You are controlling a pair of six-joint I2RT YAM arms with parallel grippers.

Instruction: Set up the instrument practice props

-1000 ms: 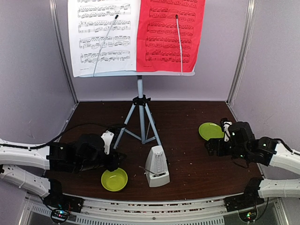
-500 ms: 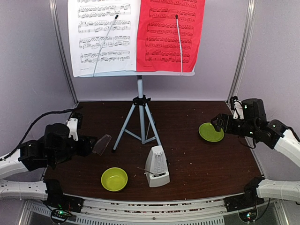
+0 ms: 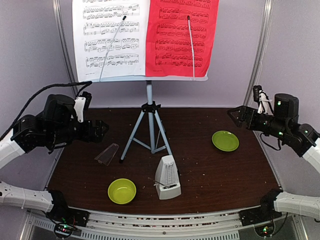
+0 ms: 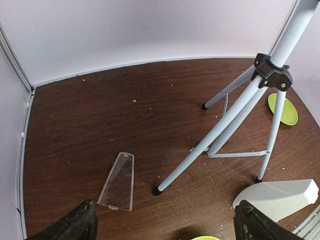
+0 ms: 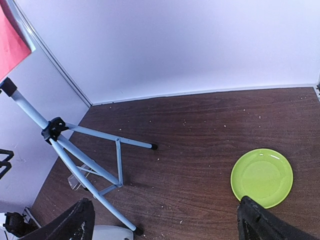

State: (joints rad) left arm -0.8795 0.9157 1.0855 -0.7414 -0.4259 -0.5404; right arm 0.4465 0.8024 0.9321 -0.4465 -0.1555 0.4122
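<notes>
The white page (image 3: 110, 37) and the red page (image 3: 182, 37) both carry black printed staves, and the music stand (image 3: 149, 95) under them has a pale blue-grey pole and legs with a black collar. The metronome (image 3: 166, 177) is cream, the bowl (image 3: 122, 191) and the plate (image 3: 225, 141) share one lime green, and the panel (image 3: 107, 154) is clear and colourless. The tabletop (image 3: 200, 170) is dark brown with a wood grain, flecked with pale specks, and the walls (image 3: 30, 60) are pale lilac.
</notes>
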